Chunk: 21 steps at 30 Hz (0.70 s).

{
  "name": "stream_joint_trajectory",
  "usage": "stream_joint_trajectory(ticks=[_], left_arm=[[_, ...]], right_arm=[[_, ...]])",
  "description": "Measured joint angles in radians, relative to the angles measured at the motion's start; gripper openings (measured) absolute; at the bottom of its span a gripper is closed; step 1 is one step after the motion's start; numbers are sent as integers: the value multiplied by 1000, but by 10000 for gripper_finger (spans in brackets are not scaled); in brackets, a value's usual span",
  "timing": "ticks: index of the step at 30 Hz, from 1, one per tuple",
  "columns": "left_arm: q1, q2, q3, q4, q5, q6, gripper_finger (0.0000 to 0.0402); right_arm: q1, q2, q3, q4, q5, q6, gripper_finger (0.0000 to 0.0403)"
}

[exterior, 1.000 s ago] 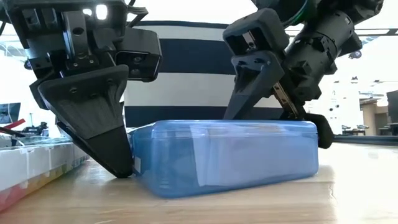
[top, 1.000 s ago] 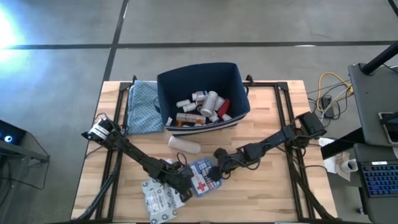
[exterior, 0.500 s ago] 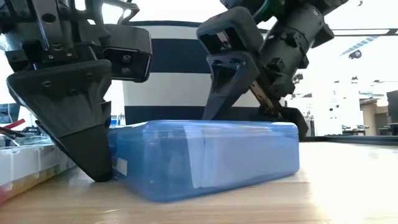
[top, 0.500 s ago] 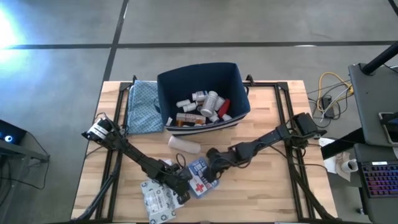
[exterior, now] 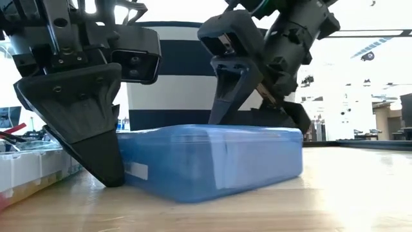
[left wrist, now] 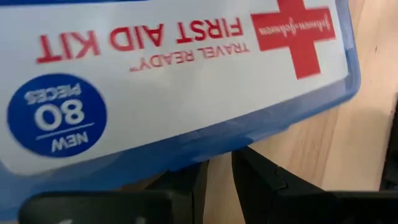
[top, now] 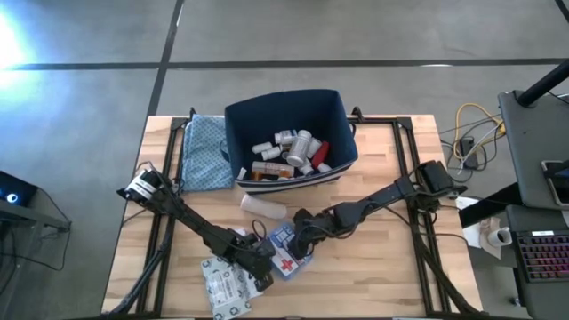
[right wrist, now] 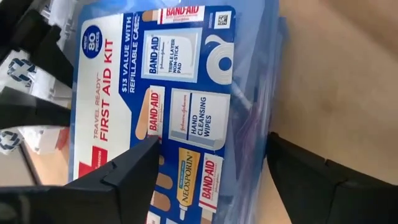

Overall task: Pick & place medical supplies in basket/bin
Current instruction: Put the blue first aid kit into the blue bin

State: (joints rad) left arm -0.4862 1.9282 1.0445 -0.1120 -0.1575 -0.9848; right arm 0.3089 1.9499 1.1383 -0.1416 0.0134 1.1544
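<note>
First-aid box (top: 286,253): blue-white, red cross on the lid, lying flat on the table (top: 391,267) close to the front edge, roughly mid-width. The low view shows its blue body (exterior: 212,161) resting on the wood.
Right gripper (top: 298,242): down over the far end of the box, one finger over the lid, the other just past the box's edge. In the right wrist view the left finger is over the printed lid (right wrist: 168,106) and only the right one is beyond the box's edge, spread apart and not plainly pressing on it.
Left gripper (top: 263,267): fingers together, tip down on the table at the box's near-left corner; the left wrist view has the closed fingers (left wrist: 186,186) right against the box edge (left wrist: 186,93).
Bin (top: 342,133): dark navy, white stripe near the base, standing at the back edge of the table, centre, with white bottles (top: 298,142) and a red bottle (top: 320,153) inside.
White tube (top: 264,206): lying on the table between bin and box.
Printed packets (top: 227,284): at the front edge, just left of the left gripper.
Blue patterned cloth (top: 203,153): beside the bin, toward the back-left corner.
</note>
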Motion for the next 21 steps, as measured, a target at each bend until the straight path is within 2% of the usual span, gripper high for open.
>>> stream_joint_trajectory(ticks=[7, 15, 21], left_arm=[[0, 1, 32, -13, -22, 32, 61], [0, 0, 29, -25, -22, 33, 61], [0, 2, 28, -27, -22, 36, 61]], right_arm=[[-7, -33, 42, -75, -2, -88, 234], [-2, -74, 67, -186, -169, -97, 226], [0, -76, 93, -223, -181, -100, 226]])
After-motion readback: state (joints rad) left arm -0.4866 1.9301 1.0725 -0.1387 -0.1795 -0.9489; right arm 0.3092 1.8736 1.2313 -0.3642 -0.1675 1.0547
